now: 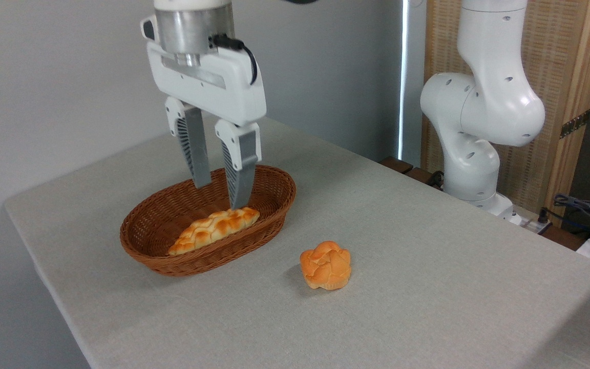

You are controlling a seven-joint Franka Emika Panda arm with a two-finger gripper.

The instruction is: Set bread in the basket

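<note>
The braided bread (214, 229) is seen lying inside the wicker basket (274, 215), along its near wall, its pointed ends directed toward 8 and 2 o'clock. The gripper (220, 195) is held above the basket with its fingers spread apart and nothing between them; one fingertip (238, 197) stands just over the loaf's 2 o'clock end. A round orange bun (325, 265) rests on the table (428, 287) at 4 o'clock from the basket, well apart.
</note>
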